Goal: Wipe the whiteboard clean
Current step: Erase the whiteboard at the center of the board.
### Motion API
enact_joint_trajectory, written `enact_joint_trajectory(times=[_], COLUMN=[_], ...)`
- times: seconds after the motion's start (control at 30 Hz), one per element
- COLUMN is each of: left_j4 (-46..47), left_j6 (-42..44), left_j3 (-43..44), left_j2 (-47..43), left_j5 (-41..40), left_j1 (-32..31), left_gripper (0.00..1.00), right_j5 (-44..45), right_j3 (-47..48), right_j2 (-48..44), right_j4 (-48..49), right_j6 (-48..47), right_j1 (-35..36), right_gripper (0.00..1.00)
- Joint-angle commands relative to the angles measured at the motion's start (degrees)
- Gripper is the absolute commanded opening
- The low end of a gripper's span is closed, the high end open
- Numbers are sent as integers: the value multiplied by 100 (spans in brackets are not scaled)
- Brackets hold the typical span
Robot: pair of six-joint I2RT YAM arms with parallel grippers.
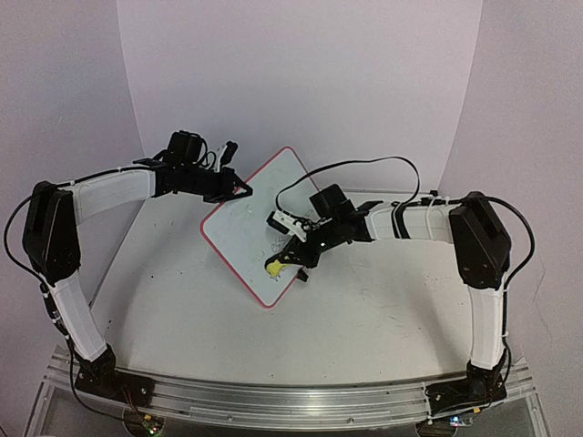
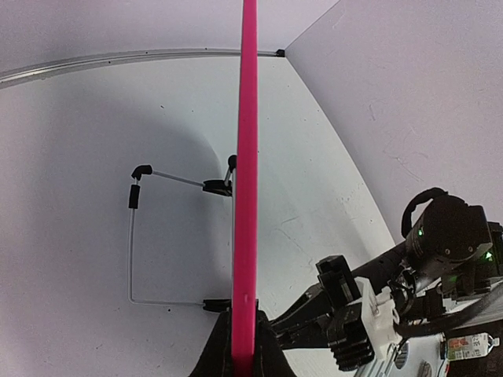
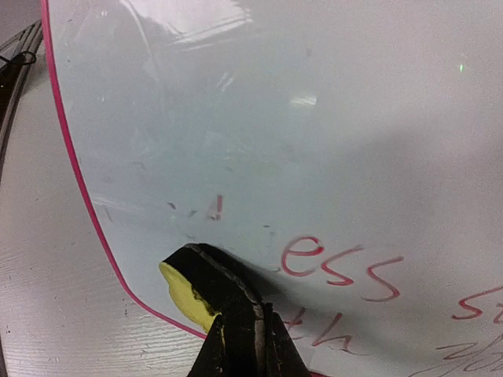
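Observation:
The whiteboard [image 1: 264,228] with its thin pink-red frame stands tilted on the table. My left gripper [image 1: 239,189] is shut on its upper left edge; in the left wrist view the pink frame [image 2: 247,196] runs edge-on up from the closed jaws. My right gripper [image 1: 290,257] is shut on a small yellow-and-black eraser block [image 1: 273,268] pressed on the board's lower part. In the right wrist view the eraser [image 3: 192,287] touches the board [image 3: 314,118] near its lower left corner, beside red handwriting [image 3: 338,267]. Faint smudges remain above it.
The board's wire stand with black feet [image 2: 141,236] shows behind it in the left wrist view. The right arm [image 2: 409,290] reaches in beside the board. Curved white backdrop walls [image 1: 301,73] enclose the table; a metal rail [image 1: 291,401] runs along the near edge.

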Motion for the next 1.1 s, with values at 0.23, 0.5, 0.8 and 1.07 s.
enact_joint_trajectory(times=[0.23, 0.5, 0.8, 1.07], left_j4=[-395, -535, -675, -775], left_j6=[-158, -100, -47, -36], left_j3=[-63, -98, -104, -86], left_j2=[64, 21, 81, 127], left_j5=[311, 399, 688, 916], left_j1=[-296, -296, -419, -454], left_gripper=[0, 0, 0, 0], right_j5=[793, 1183, 1745, 388], right_j3=[1032, 1021, 1008, 560], right_j2=[297, 446, 608, 395], right_j4=[337, 204, 406, 537], right_j6=[-48, 44, 725, 461], right_j1=[328, -259, -714, -695], right_gripper=[0, 0, 0, 0])
